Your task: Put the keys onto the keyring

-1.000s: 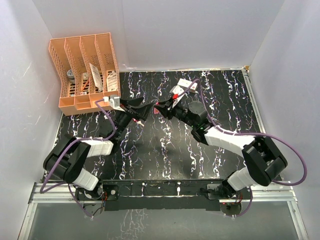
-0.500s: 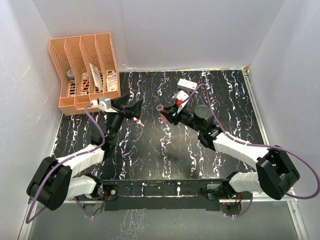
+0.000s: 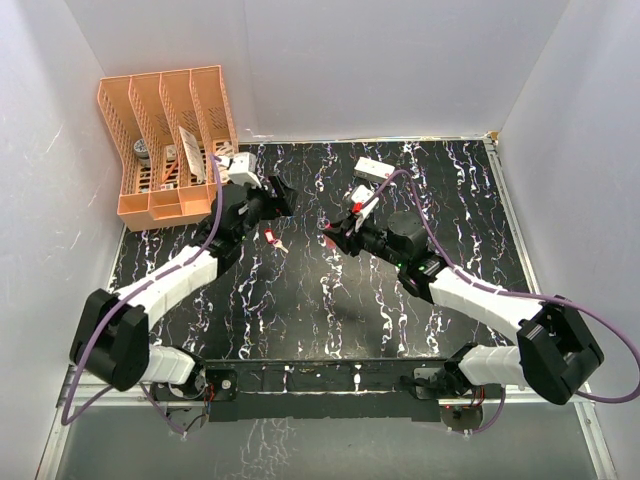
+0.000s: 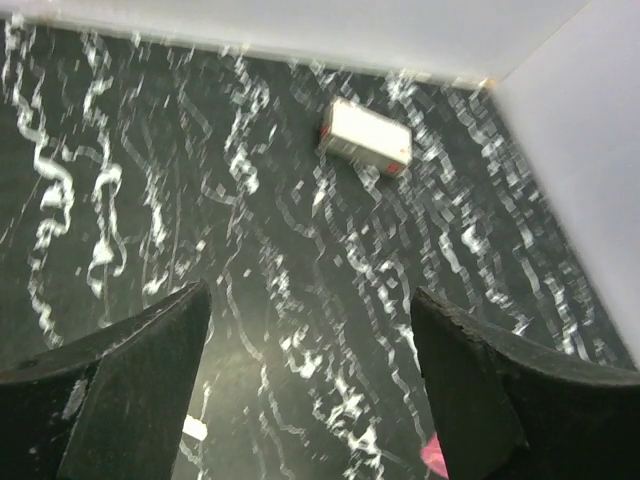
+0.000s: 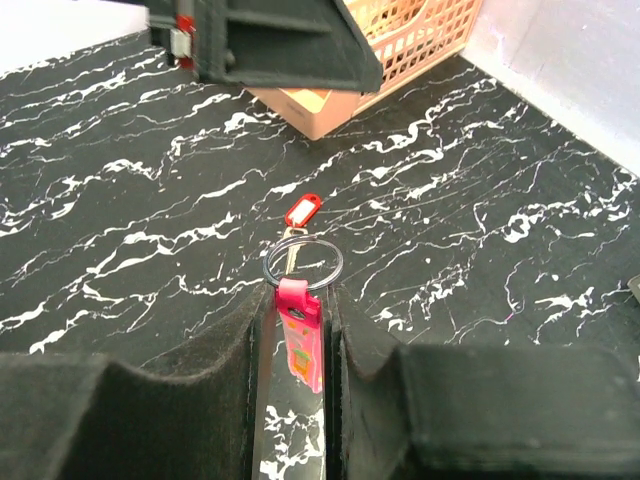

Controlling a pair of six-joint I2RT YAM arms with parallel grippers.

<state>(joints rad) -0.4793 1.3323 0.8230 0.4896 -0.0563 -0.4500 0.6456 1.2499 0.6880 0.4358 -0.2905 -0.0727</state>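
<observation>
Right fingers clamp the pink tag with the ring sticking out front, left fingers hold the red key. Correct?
No. The left fingers are open and empty; the red key lies on the table just beyond the ring, as the right wrist view shows. The right fingers do clamp the pink tag, ring out front.

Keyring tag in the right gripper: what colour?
Pink. The keyring tag shows best in the right wrist view, pinched in the right gripper.
</observation>
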